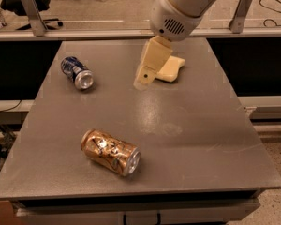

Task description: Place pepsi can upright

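- Lying on its side near the back-left of the grey rectangular table (187, 139), the small dark blue aluminium pepsi can (77, 72) was not yet upright.
- Its long axis ran diagonally, blue base toward the far left corner and silver top toward the front and centre of the table.
- The cream-coloured two-finger gripper (142, 81) hung over the back-centre of the table, well apart from the can, which lay off to its left in the camera view at about the same depth.
- Whether the gripper was spread or closed could not be made out from this angle.
- The white arm (178, 8) reached in from the upper right, with the gripper tilted down and leftward, its tip well above the surface.
- Just behind the gripper sat a pale yellow sponge-like block (173, 68); a larger dented gold-brown can (110, 152) lay on its side near the front, clear of the likely path.
- The next move probably called for travelling left and turning the wrist to close across the can's diagonal axis.
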Available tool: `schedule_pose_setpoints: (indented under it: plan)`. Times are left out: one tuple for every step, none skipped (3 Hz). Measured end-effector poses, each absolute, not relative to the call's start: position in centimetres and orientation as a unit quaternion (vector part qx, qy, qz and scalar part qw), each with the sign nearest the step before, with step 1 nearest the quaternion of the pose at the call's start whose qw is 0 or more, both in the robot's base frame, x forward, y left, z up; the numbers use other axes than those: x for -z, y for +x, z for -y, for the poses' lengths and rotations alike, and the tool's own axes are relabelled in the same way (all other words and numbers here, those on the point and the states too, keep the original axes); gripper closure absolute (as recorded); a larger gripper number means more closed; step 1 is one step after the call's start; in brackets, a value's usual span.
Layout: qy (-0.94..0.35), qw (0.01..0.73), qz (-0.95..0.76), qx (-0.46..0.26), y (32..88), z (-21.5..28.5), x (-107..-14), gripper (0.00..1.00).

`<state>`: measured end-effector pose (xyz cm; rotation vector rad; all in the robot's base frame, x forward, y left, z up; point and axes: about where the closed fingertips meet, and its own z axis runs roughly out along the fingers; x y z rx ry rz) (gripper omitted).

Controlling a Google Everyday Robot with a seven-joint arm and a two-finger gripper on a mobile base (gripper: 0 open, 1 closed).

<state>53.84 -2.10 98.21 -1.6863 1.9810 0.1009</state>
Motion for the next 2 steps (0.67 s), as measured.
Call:
schedule_pose_setpoints:
  plan:
    - [-0.618, 0.279, -0.734, -0.046, 54.4, 1.4, -98.3, 0.00]
    - [-0.603, 0.293, -0.739, -0.069, 56.0, -1.9, -96.7, 0.00]
